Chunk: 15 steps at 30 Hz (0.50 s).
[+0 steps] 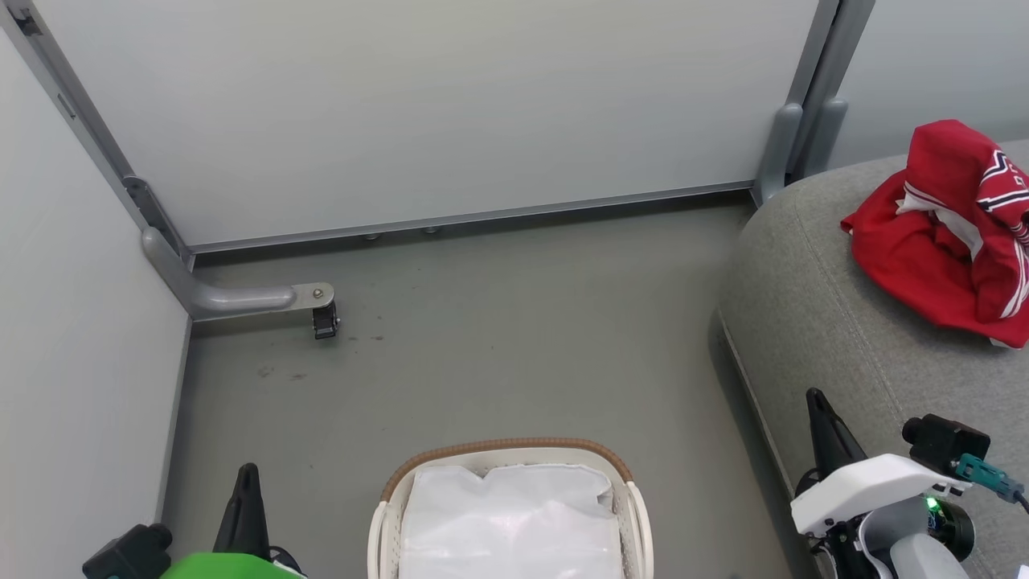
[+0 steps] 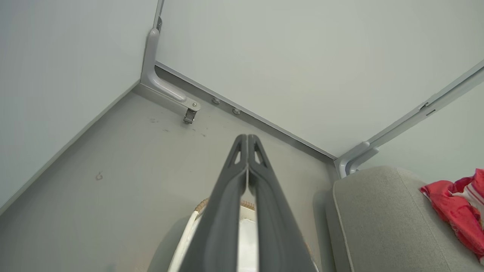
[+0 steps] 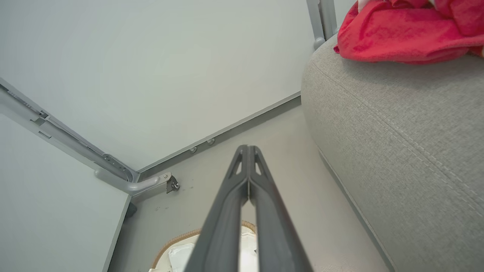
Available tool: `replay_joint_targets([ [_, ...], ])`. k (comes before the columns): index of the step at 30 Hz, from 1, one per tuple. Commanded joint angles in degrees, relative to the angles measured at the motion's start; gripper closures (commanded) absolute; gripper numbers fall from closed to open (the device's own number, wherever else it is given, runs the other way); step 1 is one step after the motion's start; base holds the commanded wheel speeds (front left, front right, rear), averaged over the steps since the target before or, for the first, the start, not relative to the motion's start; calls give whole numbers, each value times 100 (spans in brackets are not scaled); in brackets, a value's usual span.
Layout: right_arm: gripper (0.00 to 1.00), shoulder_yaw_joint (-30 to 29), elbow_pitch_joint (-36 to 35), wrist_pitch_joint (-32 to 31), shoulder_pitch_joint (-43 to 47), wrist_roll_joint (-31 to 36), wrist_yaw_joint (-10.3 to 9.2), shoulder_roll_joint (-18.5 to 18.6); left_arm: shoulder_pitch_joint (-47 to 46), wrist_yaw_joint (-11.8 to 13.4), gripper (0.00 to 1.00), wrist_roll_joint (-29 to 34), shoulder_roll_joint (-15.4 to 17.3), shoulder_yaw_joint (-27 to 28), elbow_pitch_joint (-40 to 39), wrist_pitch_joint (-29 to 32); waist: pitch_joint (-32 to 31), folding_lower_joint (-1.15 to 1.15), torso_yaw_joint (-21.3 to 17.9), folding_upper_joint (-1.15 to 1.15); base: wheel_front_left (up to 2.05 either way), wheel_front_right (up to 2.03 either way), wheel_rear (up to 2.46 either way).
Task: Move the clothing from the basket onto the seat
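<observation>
Judging progress: I take the job as done or very nearly done, since the part of the basket I can see holds no red cloth.
Left tool (image 1: 248, 473): the fingers are pressed together along their length with nothing between them. It hangs over the floor (image 1: 482, 322).
Right tool (image 1: 814, 396): this one is also closed tip to tip and empty. It sits low by the near edge of the seat (image 1: 812, 322).
Clothing (image 1: 924, 249): a crumpled red heap with white trim lies on the seat, ahead and to the right of the right tool. It is well apart from both tools.
Basket (image 1: 506, 445): it stands on the floor between the two tools, a little behind their tips.
Liner (image 1: 514, 523): plain white cloth is spread across the inside of the basket, and no jersey shows on it.
Left to do: the near part of the basket is cut off at the bottom of my head view, so I cannot rule out a piece lying there. I would look in before calling it finished.
Risk: I judge it small. The heap sits toward the back of the cushion, not at its rounded edge.
</observation>
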State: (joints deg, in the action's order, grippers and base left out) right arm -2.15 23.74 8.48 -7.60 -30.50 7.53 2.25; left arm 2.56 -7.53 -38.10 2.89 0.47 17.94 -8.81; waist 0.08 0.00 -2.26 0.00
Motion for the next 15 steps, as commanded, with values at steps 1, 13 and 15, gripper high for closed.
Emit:
replay_joint_targets([
  [1,100,-33,-128,-52,-19,-255,-2,37,-194,2,100,-222,26,53,-101,45,0,0,4,0,0,0,0],
  [13,100,-104,-283,-304,10,-1288,-2,45,-329,2,100,-1136,28,144,-156,300,1,0,30,0,0,0,0],
  [15,100,-115,-306,-343,15,-1447,-2,46,-347,2,100,-1272,28,159,-165,340,1,0,34,0,0,0,0],
])
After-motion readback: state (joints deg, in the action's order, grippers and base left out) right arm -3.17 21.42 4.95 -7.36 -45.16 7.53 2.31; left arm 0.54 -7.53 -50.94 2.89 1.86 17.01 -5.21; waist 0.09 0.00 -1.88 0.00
